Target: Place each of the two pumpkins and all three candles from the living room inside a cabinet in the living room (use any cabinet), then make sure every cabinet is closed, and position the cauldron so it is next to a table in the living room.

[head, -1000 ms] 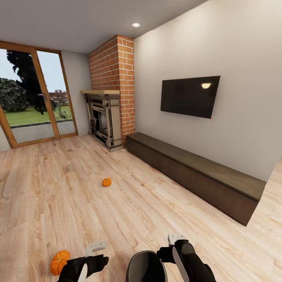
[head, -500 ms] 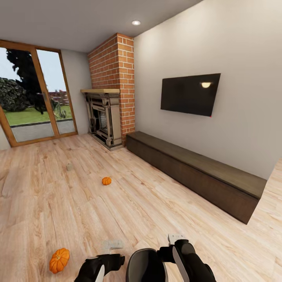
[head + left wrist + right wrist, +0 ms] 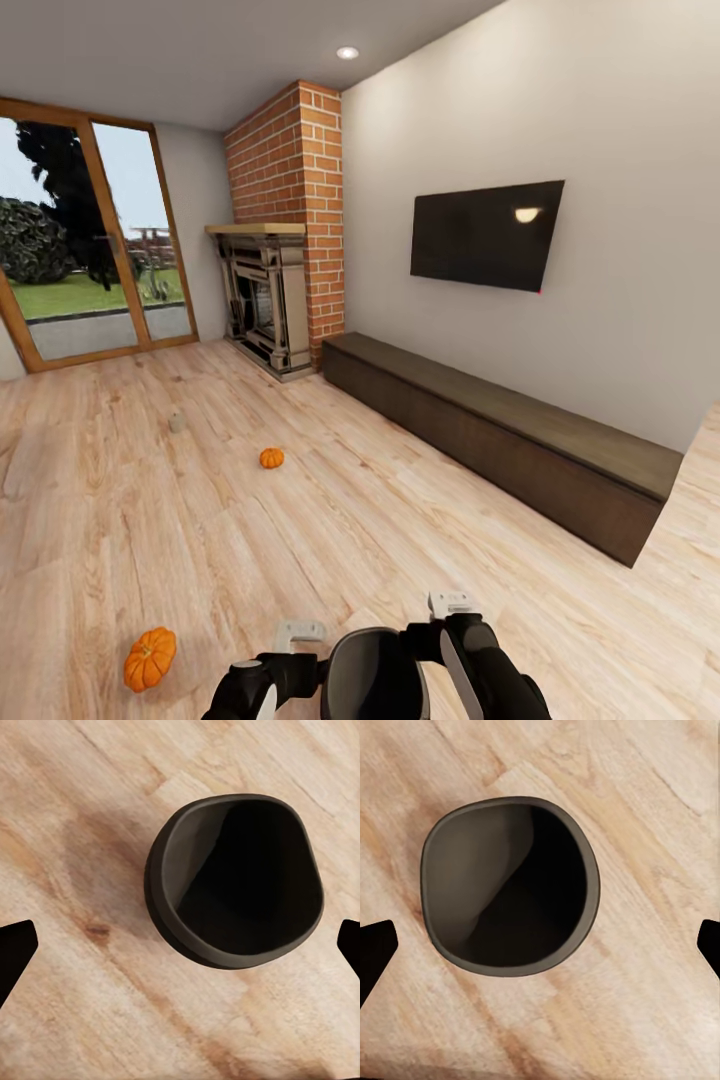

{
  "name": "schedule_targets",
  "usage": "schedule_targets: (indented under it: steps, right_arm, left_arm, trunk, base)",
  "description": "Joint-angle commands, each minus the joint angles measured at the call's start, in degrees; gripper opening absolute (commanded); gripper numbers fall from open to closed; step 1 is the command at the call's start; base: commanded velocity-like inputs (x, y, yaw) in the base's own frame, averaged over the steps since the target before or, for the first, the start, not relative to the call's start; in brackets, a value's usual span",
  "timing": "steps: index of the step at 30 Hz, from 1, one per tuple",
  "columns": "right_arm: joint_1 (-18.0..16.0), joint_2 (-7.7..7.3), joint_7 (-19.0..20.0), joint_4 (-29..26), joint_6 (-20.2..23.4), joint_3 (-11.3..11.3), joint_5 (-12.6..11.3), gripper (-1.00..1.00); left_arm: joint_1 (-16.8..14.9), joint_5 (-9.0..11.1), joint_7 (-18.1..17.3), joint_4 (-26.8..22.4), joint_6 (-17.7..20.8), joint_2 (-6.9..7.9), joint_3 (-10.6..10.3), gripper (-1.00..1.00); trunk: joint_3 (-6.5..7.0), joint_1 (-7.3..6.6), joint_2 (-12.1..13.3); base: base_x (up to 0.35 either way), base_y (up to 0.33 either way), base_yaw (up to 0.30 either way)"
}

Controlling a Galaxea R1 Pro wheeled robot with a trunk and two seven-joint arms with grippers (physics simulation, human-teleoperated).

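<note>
Both arms hang over the dark grey, round-bodied cauldron [image 3: 375, 675] that sits on the pale wood-plank floor [image 3: 330, 530] right at the robot's front. Through the left wrist camera the cauldron [image 3: 236, 881] shows from above, mouth wide, inside black and empty as far as can be seen; through the right wrist camera the cauldron [image 3: 510, 885] shows the same. The left gripper [image 3: 180, 945] has its dark fingertips [image 3: 15, 949] spread wide at the picture's two edges, holding nothing. The right gripper [image 3: 540, 945] is likewise spread and empty, fingertips [image 3: 375, 949] far apart.

On the floor off to the robot's left lies the larger orange ribbed pumpkin [image 3: 150, 658]. Further out sits the smaller orange pumpkin [image 3: 271, 458], and beyond it a small beige candle [image 3: 178, 422]. The long, low dark brown cabinet [image 3: 500, 440] runs along the wall under the black wall-mounted television [image 3: 487, 235], its fronts all flush and closed, beside the red brick fireplace [image 3: 280, 230].

The cauldron looks rigid and thick-walled, probably weighty, and its curved belly would likely slip in a pinch. My call: take it by the rim, one wall between the fingers, or one gripper on each opposite lip to keep it level.
</note>
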Motion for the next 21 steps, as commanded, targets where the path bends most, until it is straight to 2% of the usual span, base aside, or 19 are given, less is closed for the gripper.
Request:
schedule_targets:
  steps: [1,17,21]
  right_arm:
    - [-0.01,0.00,0.01,0.00,-0.10,0.00,0.02,1.00]
    - [-0.02,0.00,0.05,0.01,0.16,-0.19,-0.49,1.00]
    - [-0.02,0.00,0.02,0.08,0.17,-0.22,-0.44,1.00]
  left_arm:
    - [0.00,0.00,0.00,0.00,0.00,0.00,0.00,1.00]
    - [-0.33,0.09,0.08,-0.18,0.07,0.00,0.10,1.00]
    - [-1.34,0.09,0.07,-0.55,0.00,0.00,0.25,1.00]
  trunk:
    - [-0.18,0.23,-0.42]
    - [-3.06,3.74,-6.83]
    - [-3.78,4.62,-8.44]
  base:
    - [0.000,0.000,0.000]
    - [0.000,0.000,0.000]
    - [0.000,0.000,0.000]
